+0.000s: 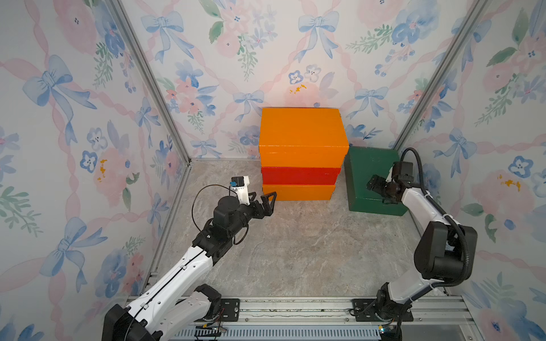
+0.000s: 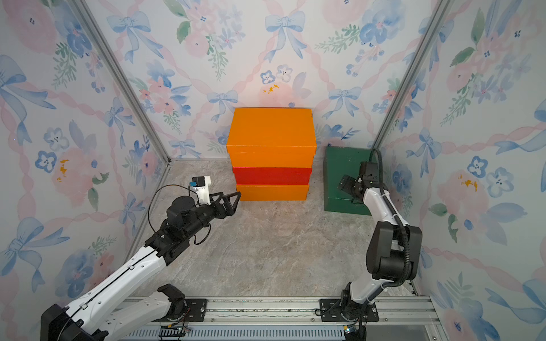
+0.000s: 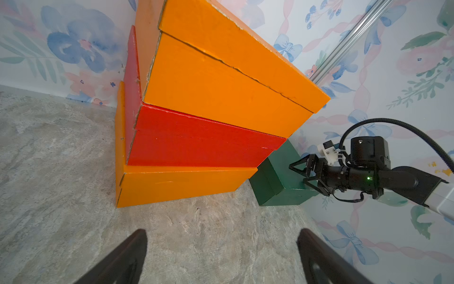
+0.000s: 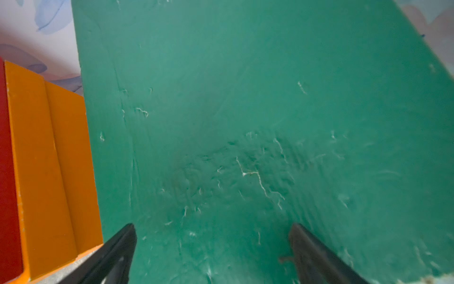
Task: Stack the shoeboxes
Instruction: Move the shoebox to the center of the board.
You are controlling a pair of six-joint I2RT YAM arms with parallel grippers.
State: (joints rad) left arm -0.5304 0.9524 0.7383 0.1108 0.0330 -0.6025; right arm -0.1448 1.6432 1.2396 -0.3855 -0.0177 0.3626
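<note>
Against the back wall (image 1: 224, 73) of a floral-papered enclosure, three shoeboxes stand stacked: the lower orange box (image 1: 298, 192) on the floor (image 1: 295, 251), the red box (image 1: 300, 176) on it, and the upper orange box (image 1: 302, 130) on top. The green box (image 1: 369, 165) sits on the floor just beside the stack, on the robot's right, near the corner. Close over its lid hovers the right gripper (image 3: 298, 173), jaws spread wide and holding nothing; whether it touches the lid cannot be told. Near the stack's lower left corner is the left gripper (image 1: 265, 199), equally wide and empty. Picking up the green box appears to be the step in hand. It looks too broad for one gripper's spread, so the next move likely calls for the right gripper alone to drag it a little left by its lid, before both arms raise it above the upper orange box.
</note>
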